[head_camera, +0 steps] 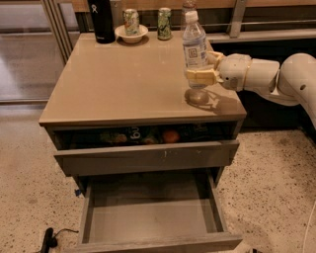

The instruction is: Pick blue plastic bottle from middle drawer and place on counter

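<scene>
The blue plastic bottle (195,47) is a clear bottle with a white cap and a pale label. It stands upright over the right side of the beige counter (118,79), with its base at or just above the surface. My gripper (201,74) reaches in from the right and is shut on the bottle's lower part. The middle drawer (148,220) is pulled out wide below, and its grey floor is bare.
A black flask (101,20), a white bowl (131,33) holding a can, a green can (164,23) and another clear bottle (188,7) stand along the counter's back edge. The scratched upper drawer (148,157) is slightly open with items inside. A cable (49,239) lies on the floor.
</scene>
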Tool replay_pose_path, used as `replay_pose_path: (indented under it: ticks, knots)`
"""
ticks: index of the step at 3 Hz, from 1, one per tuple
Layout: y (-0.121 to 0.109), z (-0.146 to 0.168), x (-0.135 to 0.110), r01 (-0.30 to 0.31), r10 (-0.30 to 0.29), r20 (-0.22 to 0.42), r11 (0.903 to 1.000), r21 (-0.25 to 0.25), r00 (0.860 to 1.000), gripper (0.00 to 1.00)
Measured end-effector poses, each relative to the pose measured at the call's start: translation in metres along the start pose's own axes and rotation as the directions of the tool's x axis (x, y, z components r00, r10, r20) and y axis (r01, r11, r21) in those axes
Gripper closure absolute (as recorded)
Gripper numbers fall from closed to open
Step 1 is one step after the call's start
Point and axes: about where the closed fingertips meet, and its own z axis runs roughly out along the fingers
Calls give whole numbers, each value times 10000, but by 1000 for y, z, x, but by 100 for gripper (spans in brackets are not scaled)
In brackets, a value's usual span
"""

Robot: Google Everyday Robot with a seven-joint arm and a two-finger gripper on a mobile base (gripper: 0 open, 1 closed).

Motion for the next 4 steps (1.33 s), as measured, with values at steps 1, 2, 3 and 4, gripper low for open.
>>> replay_pose_path:
  ticks: [1,2,3,4]
  knots:
    - [-4,-9,11,-103,95,293,9995,282,9995,100]
    - [-2,-14,23,-351,300,950,9980,521,9950,100]
    - [1,-15,28,-481,399,1361,9972,573,9899,100]
    - [7,-24,37,-636,505,1768,9956,693,9829,100]
